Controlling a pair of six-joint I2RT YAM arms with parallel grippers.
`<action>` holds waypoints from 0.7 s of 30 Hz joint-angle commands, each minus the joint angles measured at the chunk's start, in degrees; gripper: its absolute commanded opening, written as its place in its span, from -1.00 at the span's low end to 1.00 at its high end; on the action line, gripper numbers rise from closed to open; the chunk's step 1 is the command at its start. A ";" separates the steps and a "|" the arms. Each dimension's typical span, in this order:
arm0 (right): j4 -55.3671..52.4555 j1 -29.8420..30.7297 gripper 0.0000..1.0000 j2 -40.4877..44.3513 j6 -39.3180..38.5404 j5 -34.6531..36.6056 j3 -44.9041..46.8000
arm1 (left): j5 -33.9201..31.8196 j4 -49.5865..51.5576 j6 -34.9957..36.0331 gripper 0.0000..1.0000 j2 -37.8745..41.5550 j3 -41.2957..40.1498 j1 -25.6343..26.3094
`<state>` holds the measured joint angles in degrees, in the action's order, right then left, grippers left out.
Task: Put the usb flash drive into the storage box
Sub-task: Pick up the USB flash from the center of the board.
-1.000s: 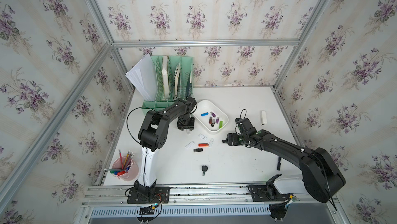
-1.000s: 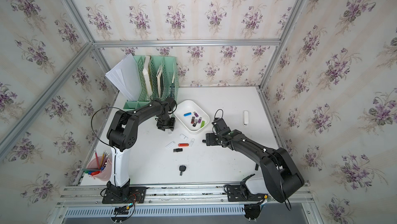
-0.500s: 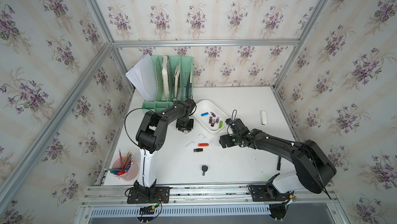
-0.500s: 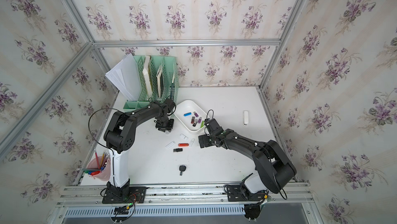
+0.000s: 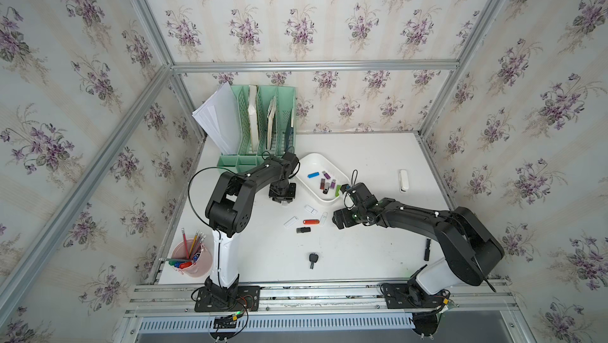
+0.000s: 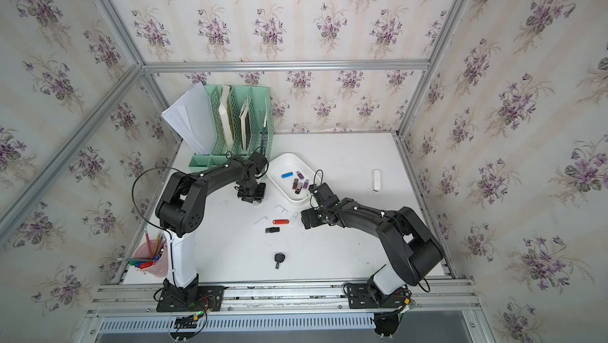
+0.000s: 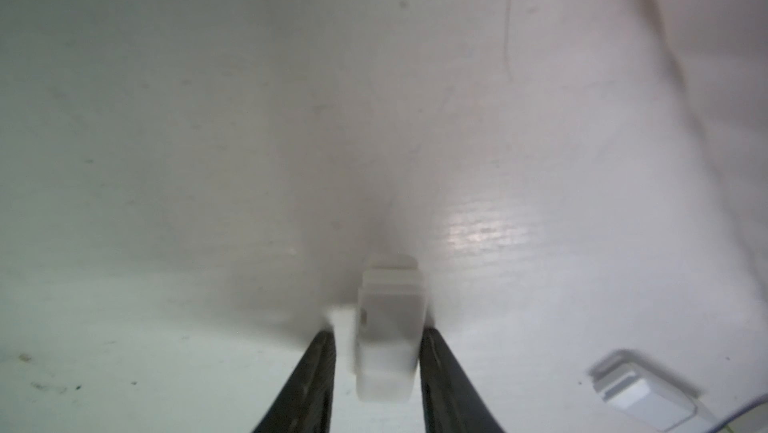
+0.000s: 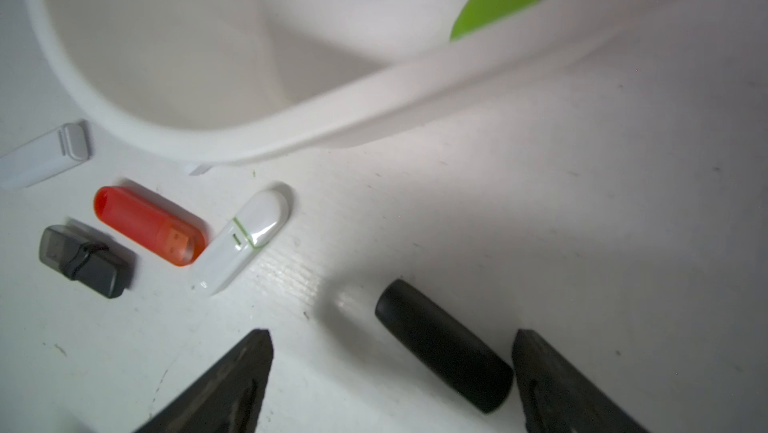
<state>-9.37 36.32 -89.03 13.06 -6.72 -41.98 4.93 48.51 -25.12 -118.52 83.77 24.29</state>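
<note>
- The white flash drive point(image 7: 388, 335) is lying flat on the desk point(image 5: 362, 259), left of its middle, just beside the storage box point(image 5: 309, 164).
- The left gripper point(image 5: 282, 197) is squeezing it between narrow jaws, apparently ready for lifting.
- The right gripper point(image 5: 340, 221) is gaping wide, straddling a black drive point(image 8: 442, 343) without holding it, likely lining up another pick.

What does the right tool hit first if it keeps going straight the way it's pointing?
Likely the black flash drive, which lies inside the open right tool, off-centre. Past it, the storage box rim comes next. Depth is unclear from the wrist view.
</note>
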 commanded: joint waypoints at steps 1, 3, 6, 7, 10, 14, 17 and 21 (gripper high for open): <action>0.16 0.09 0.87 -0.52 -0.50 -1.69 -0.33 | 1.40 3.55 -0.50 -0.21 -0.84 -1.23 -0.08; -0.25 0.48 0.84 -0.30 -0.02 -2.14 -0.08 | 1.44 3.44 -0.45 -0.21 -0.75 -1.57 -0.09; -0.74 1.81 0.82 0.38 1.19 -2.28 0.53 | 1.45 3.16 -0.54 -0.21 -0.56 -2.07 -0.12; -0.91 2.29 0.80 0.51 1.63 -2.24 0.72 | 1.49 3.08 -0.54 -0.21 -0.44 -2.27 -0.15; -1.67 3.70 0.73 1.10 2.70 -1.69 0.99 | 1.48 2.88 -0.52 -0.21 -0.17 -2.97 -0.18; -2.56 5.14 0.65 1.78 3.85 -0.40 0.95 | 1.49 2.56 -0.45 -0.22 0.40 -3.84 -0.16; -3.62 6.37 0.60 1.83 4.08 3.30 0.24 | 1.46 2.38 -0.45 -0.22 0.57 -4.25 -0.26; -3.39 7.10 0.58 1.59 3.87 8.35 -0.19 | 1.58 2.13 -0.54 -0.22 0.77 -4.80 -0.23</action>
<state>-12.01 43.16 -87.48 16.53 -3.40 -41.78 4.91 46.70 -25.12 -116.44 80.18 24.08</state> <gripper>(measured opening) 0.791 0.392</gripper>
